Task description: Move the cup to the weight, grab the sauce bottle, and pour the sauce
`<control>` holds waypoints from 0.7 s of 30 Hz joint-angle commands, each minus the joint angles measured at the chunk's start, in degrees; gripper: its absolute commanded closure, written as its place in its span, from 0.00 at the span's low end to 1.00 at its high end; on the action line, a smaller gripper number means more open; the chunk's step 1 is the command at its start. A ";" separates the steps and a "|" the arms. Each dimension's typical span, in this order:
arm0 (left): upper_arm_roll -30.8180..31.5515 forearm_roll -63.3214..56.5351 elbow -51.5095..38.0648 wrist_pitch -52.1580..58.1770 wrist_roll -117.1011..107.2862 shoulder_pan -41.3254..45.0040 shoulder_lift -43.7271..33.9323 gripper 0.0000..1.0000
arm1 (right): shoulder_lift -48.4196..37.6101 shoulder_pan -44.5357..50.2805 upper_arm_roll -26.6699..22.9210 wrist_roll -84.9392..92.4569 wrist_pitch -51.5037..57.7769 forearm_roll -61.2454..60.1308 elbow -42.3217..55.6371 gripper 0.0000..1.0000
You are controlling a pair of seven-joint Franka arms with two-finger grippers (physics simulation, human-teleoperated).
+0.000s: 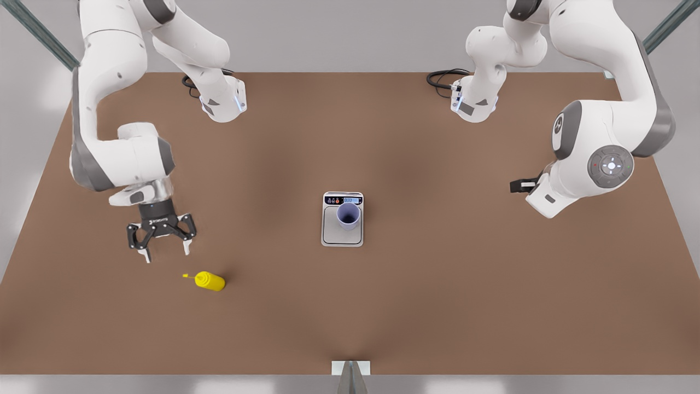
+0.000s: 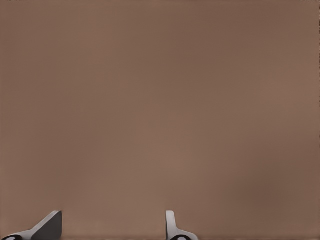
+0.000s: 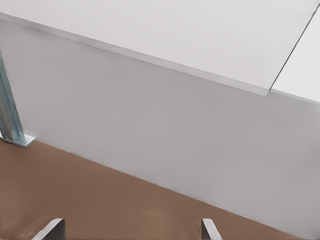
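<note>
The sauce bottle [image 1: 210, 280] lies on its side on the brown table [image 1: 437, 306], just in front of the left gripper [image 1: 165, 253], whose fingers [image 2: 48, 226] spread wide and point down, touching nothing. The cup [image 1: 348, 215] stands upright on the weight [image 1: 343, 219]. The right gripper [image 3: 131, 231], fingers apart, seems raised toward the wall [image 3: 200, 145] and waits.

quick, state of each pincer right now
Left pincer: open, empty, over the table near the lying bottle.
Right pincer: open, empty, facing the wall, waiting away from the cup.
</note>
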State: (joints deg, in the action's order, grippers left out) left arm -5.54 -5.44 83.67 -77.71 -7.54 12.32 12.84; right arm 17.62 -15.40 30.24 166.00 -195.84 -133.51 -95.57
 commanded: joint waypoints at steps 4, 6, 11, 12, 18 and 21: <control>0.00 -0.01 0.00 0.01 -0.02 -0.02 0.08 0.00 | -0.13 4.41 0.08 138.54 -4.02 18.02 0.03 0.00; 0.00 -0.01 0.00 0.01 -0.02 -0.02 0.08 0.00 | -0.04 3.35 -0.09 138.89 -0.60 24.60 0.30 0.00; 0.00 -0.01 0.09 0.01 -0.02 -0.02 0.08 0.00 | -0.83 -3.32 -0.45 141.00 22.85 58.14 2.23 0.00; 0.00 -0.01 0.00 0.01 -0.02 -0.02 0.08 0.00 | -2.23 -4.99 -1.84 140.82 37.67 78.94 2.05 0.00; 0.00 -0.01 0.00 0.10 -0.28 -0.02 0.08 0.00 | -0.92 -1.48 -8.80 124.47 102.68 134.56 11.37 0.00; 0.00 -0.01 0.00 0.10 -0.37 -0.02 0.17 0.00 | -0.57 1.25 -8.62 159.17 102.15 145.28 12.51 0.00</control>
State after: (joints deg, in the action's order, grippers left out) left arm -5.53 -5.44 83.68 -77.66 -7.91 12.31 13.01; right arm 16.98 -14.48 21.61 166.00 -94.52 11.84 -83.14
